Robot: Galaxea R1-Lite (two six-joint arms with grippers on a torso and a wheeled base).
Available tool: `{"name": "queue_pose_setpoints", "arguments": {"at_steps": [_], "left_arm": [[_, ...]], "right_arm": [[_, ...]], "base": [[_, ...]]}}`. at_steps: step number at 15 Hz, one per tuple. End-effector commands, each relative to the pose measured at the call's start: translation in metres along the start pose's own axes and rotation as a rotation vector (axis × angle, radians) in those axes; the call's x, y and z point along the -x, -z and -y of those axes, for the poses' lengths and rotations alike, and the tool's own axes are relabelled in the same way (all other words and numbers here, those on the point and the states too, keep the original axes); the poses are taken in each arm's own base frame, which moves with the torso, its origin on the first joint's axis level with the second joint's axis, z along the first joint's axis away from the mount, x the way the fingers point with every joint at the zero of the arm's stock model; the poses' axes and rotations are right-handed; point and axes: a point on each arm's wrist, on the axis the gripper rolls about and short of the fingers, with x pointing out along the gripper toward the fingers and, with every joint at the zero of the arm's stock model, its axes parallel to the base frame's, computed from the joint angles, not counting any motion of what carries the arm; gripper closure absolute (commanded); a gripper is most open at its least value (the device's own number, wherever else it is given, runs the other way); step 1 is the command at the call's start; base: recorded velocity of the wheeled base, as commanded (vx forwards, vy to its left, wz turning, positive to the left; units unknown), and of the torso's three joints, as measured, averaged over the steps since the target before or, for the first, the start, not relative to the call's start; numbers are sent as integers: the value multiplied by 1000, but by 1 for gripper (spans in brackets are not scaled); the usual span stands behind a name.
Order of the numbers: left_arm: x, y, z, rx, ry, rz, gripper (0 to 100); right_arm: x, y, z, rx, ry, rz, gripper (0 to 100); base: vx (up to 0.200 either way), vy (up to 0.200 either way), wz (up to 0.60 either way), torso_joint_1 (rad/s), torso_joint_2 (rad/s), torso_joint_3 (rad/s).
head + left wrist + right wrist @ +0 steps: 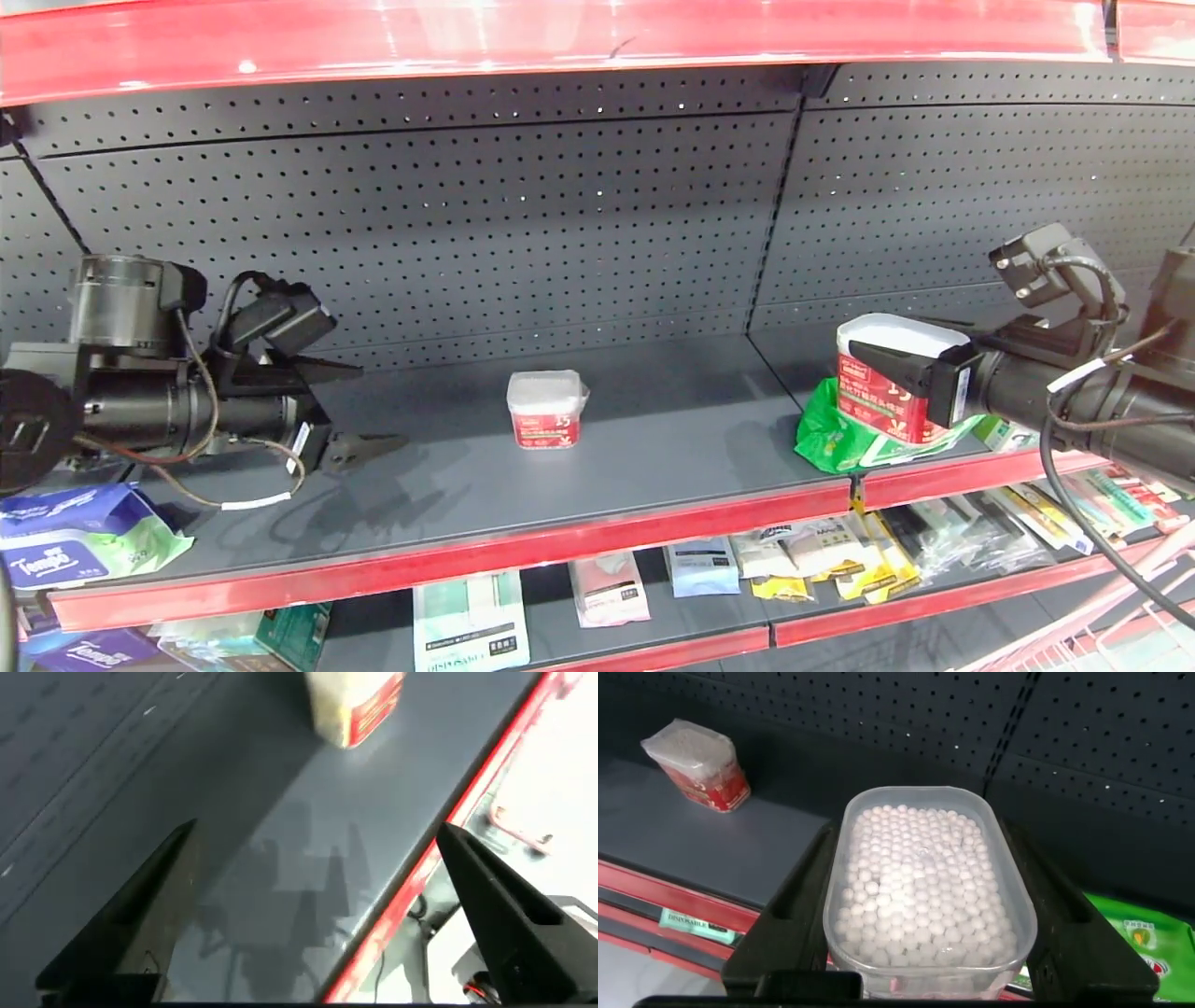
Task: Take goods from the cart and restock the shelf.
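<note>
At the middle of the grey shelf (653, 467) stands a clear cotton swab tub (546, 411) with a red label. Right of that tub, the right end effector (887, 369) clamps a second cotton swab tub (929, 896) by its sides, over a green packet (826, 439). Left of the standing tub, the left end effector (381, 406) hovers just above the shelf, fingers spread wide, holding nothing.

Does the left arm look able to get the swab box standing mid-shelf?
Probably yes: the left hand is open and empty, and nothing stands on the shelf between it and the swab box. The right hand holds a second box.
</note>
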Motion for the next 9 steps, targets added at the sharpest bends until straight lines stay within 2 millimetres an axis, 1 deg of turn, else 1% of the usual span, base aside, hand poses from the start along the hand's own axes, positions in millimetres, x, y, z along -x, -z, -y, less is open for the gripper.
{"name": "queue_pose_setpoints", "arguments": {"at_steps": [1, 4, 6, 7, 8, 9], "left_arm": [[-32, 0, 0, -9, 68, -25, 0], [-53, -1, -4, -51, 97, -34, 0], [-61, -1, -9, -84, 112, -53, 0], [-61, -1, -9, -84, 112, -53, 0], [-67, -5, -11, -90, 123, -61, 0], [-72, -4, -13, -100, 125, -64, 0]], "right_arm": [[1, -1, 1, 1, 2, 4, 100], [1, 0, 0, 0, 2, 3, 100], [1, 4, -1, -2, -3, -14, 100], [1, 4, -1, -2, -3, -14, 100], [2, 4, -2, 0, -7, -13, 100], [2, 3, -2, 2, -5, -10, 100]], "base": [[0, 0, 0, 0, 0, 0], [0, 0, 0, 0, 0, 0], [0, 0, 0, 0, 0, 0], [0, 0, 0, 0, 0, 0], [0, 0, 0, 0, 0, 0], [0, 0, 0, 0, 0, 0]]}}
